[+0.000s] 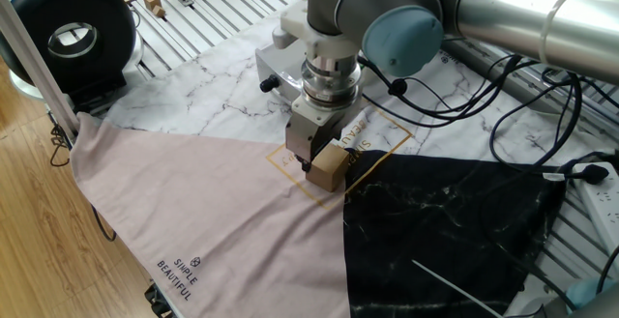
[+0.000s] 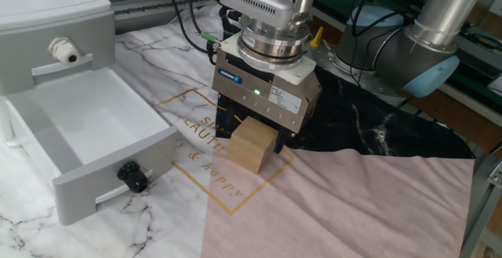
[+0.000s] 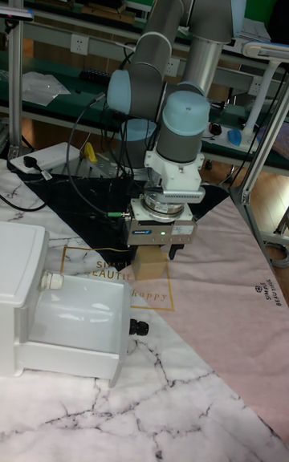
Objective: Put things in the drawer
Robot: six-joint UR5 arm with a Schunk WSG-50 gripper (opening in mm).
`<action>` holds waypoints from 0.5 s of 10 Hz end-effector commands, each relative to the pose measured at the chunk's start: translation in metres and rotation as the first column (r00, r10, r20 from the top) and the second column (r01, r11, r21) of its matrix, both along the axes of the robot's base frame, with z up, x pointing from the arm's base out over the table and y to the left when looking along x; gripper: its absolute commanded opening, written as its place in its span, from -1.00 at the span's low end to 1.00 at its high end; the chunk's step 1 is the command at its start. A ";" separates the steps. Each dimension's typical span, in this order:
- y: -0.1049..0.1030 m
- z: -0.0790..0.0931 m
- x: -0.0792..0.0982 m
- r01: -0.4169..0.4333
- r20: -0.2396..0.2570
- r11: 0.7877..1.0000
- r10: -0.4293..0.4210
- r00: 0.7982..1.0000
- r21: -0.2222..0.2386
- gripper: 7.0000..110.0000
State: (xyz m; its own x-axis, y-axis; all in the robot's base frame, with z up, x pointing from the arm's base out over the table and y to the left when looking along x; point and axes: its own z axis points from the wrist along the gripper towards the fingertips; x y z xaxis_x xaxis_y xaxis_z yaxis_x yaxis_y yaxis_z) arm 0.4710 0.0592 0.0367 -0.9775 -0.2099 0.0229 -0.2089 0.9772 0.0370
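Note:
The tan-brown cube [image 2: 251,150] sits on the cloth over the gold printed square, just right of the drawer. My gripper [image 2: 252,136] points straight down over it, its dark fingers [image 1: 311,154] wide open around the cube, so it is not shut on the cube [image 1: 332,168]. In the tall fixed view the cube [image 3: 150,265] shows between the fingers under the gripper [image 3: 151,257]. The white drawer [image 2: 118,160] is pulled out of its white cabinet [image 2: 47,23] with nothing in it, and its black knob [image 2: 133,177] faces the front.
Pink, black and marble-print cloths cover the table. A black round device [image 1: 70,36] stands at the far left. Cables [image 1: 522,115] trail on the right behind the arm. A power strip [image 1: 600,202] lies at the right edge.

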 end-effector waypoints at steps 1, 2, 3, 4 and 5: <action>0.003 -0.006 0.000 0.003 -0.001 1.000 -0.003 1.000 0.012 0.57; 0.001 -0.006 -0.002 -0.003 -0.009 1.000 0.003 1.000 0.002 0.57; -0.001 -0.007 -0.006 -0.004 -0.024 1.000 0.004 1.000 -0.004 0.57; -0.001 -0.008 -0.008 0.002 -0.032 1.000 -0.002 0.999 -0.005 0.15; 0.001 -0.008 -0.008 0.004 -0.033 1.000 -0.004 0.999 0.003 0.15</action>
